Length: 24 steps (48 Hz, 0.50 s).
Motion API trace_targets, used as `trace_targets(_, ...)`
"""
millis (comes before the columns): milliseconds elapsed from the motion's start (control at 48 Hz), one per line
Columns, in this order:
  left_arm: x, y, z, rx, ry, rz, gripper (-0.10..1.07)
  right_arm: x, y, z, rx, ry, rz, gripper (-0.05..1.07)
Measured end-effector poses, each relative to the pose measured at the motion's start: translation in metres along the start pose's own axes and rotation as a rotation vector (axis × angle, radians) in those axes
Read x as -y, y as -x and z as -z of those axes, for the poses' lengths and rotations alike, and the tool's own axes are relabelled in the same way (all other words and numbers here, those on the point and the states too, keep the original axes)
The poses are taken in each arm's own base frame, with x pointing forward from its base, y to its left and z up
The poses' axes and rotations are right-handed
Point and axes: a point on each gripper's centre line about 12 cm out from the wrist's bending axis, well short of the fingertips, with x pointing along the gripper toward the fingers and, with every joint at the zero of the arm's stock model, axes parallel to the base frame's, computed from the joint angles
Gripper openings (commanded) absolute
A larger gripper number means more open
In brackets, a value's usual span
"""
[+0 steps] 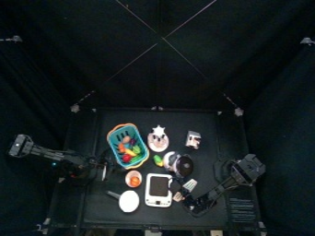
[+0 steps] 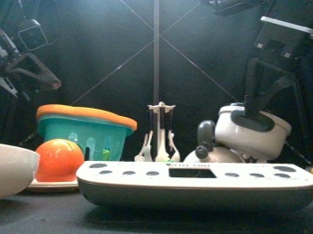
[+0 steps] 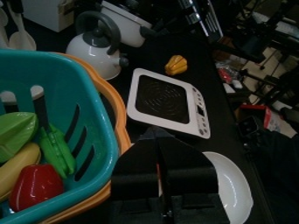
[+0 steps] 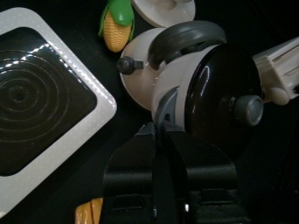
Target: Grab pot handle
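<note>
Pot handle (image 4: 166,107): short greyish stub off the rim of the small white pot w/ a dark lid (image 4: 216,96). It sticks out from the pot's side twd the R gripper (image 4: 156,136). In the top view the pot (image 1: 181,164) sits right of table centre, just behind the white induction cooker, w/ the R arm coming in from the front-right corner.

Key relation: the stub's long axis runs nearly in line w/ the R fingers, free end pointing straight at them. In the R wrist view the jaws are drawn close together, only a thin slit btwn them. The stub's end goes in at their tips, so they look to be pinching it. The grip looks shallow, on the outer end only; contact depth can't be told. Judgement: grab is at or near done. If not seated, a short push along the stub's axis would seat it, no re-aiming.

Around it: the lid knob (image 4: 246,107) is on the far side of the pot from the jaws. A white kettle (image 4: 146,66) touches or sits just beside the pot, close to the stub's root. It's the likeliest thing to get bumped. The cooker lies along one side of the gripper.

L gripper (image 3: 163,179) is well apart, parked by the teal basket (image 3: 82,96) on the table's left; its state can't be told. R arm is clearly nearer.
</note>
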Motion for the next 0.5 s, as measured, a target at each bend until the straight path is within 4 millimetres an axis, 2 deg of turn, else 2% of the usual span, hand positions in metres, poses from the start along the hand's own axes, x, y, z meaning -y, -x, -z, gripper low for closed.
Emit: trace_targets(500, -0.0018, 0.0029, 0.0019, 0.004, 0.027, -0.005, 0.17, -0.0022, -0.0024, -0.002, -0.001, 0.009, -0.022, 0.42)
